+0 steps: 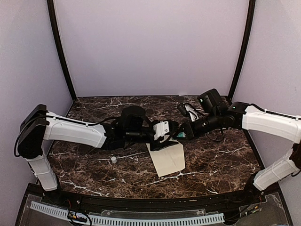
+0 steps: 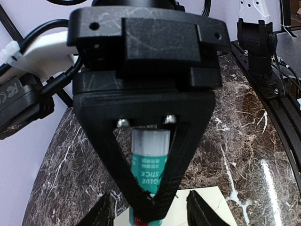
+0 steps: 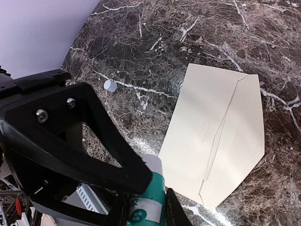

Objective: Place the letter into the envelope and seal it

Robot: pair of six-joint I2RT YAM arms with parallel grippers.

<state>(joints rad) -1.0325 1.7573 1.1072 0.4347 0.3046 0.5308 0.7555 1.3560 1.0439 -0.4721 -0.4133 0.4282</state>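
Note:
The envelope (image 1: 167,158) is pale cream and lies flat on the marble table, below both grippers. In the right wrist view the envelope (image 3: 214,136) has its pointed flap open. The letter does not show in any view. My right gripper (image 1: 184,133) is shut on a teal glue stick (image 3: 155,188) and holds it above the envelope's far edge. My left gripper (image 1: 162,135) meets it from the left. In the left wrist view its fingers (image 2: 101,214) stand wide apart on either side of the glue stick (image 2: 149,165) without touching it.
A small white cap (image 1: 113,159) stands on the table left of the envelope, and also shows in the right wrist view (image 3: 110,85). Lilac booth walls close the back and sides. A perforated rail (image 1: 127,217) runs along the near edge.

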